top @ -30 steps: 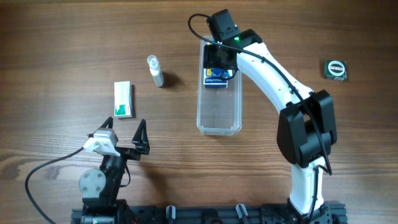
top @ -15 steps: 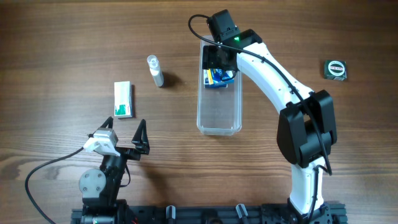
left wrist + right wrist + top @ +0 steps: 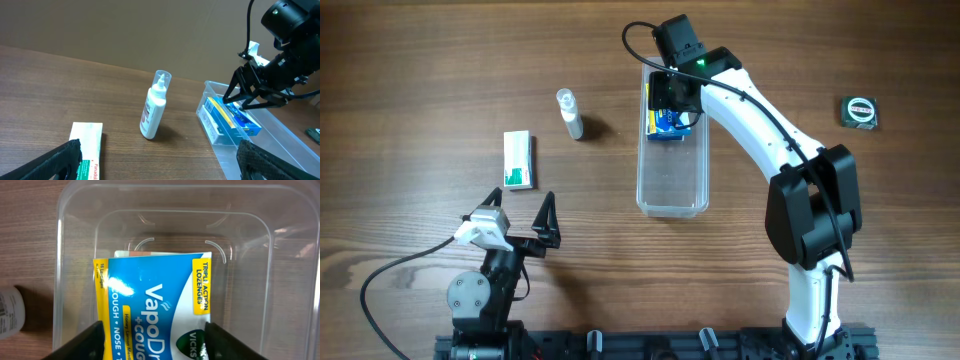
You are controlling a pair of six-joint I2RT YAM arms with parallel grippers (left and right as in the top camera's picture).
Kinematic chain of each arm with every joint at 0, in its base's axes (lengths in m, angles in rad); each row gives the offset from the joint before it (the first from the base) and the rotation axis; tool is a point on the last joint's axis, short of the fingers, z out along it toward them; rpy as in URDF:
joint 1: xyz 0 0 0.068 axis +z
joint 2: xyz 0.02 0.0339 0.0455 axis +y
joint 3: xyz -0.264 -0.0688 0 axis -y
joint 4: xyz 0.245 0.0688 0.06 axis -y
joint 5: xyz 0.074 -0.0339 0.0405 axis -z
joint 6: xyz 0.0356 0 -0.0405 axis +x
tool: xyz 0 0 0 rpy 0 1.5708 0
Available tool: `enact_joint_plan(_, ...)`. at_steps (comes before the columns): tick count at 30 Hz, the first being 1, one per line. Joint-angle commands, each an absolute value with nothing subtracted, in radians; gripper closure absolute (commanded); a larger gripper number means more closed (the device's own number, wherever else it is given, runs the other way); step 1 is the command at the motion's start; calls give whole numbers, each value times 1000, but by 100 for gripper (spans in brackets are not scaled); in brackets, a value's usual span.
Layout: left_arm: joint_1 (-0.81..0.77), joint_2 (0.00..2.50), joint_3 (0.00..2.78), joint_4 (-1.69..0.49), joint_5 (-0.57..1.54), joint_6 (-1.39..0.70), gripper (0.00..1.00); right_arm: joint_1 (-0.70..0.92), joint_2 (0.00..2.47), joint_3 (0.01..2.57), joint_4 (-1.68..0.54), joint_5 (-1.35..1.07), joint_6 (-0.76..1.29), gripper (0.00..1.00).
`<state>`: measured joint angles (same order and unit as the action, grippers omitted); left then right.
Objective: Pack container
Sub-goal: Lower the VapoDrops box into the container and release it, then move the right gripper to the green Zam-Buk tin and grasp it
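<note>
1. Spread wide on the right gripper (image 3: 154, 330), one finger at each long edge of the blue VapoDrops pack (image 3: 150, 295). Cannot tell whether the pads touch it; no firm clamp visible.
2. Same hover over the far end of the clear container (image 3: 672, 185) as a second ago. The pack changed: skewed half a second ago, now squarer to the walls with a yellow strip showing.
3. Directly beneath the right gripper, inside the container's far end; in the left wrist view, propped at a slant against a long side wall.
4. Spread as well on the left gripper (image 3: 520, 210), gripping nothing, above the table near its front edge, unmoved since the earlier frames.
5. Left of the container: a white dropper bottle (image 3: 154, 112) standing upright. Further left, a white-and-green box (image 3: 518, 160) lying flat, near the left gripper. Well apart on the right, a small dark packet (image 3: 860, 110) with a round label.
6. Dark wood-grain surface throughout; plain tan wall (image 3: 125, 25) behind it.
</note>
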<state>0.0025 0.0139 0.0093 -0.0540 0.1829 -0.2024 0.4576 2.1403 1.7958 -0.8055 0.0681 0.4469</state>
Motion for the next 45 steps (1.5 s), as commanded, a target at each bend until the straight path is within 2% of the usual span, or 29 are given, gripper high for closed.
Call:
enact_joint_plan(1,9,7,6,-60,174,-187,0,464,2153,1805,-813,51,445,39)
enact_joint_plan(19,9,7,6,-60,174,-187,0,451,2089,1830,-794,23,444,37)
enact_joint_plan(24,9,7,6,-60,173,-187,0,421,1946,1835,-797,45,406,27)
enact_joint_plan(26,9,7,6,-60,173,-187,0,398,1870,1835,-798,45,331,11)
enact_joint_plan(28,9,7,6,-60,173,-187,0,364,1773,1835,-820,48,190,1)
enact_joint_plan(30,9,7,6,-60,173,-187,0,336,1711,1834,-878,95,22,0)
enact_joint_plan(31,9,7,6,-60,174,-187,0,317,1692,1834,-910,165,-51,0)
enact_joint_plan(33,9,7,6,-60,173,-187,0,238,1680,1834,-995,395,-71,0)
enact_joint_plan(35,9,7,6,-60,174,-187,0,142,1690,1821,-1058,424,-135,0)
enact_joint_plan(40,9,7,6,-60,173,-187,0,-152,1757,1786,-1086,215,-209,0)
enact_joint_plan(45,9,7,6,-60,173,-187,0,-321,1818,1786,-1054,11,-224,0)
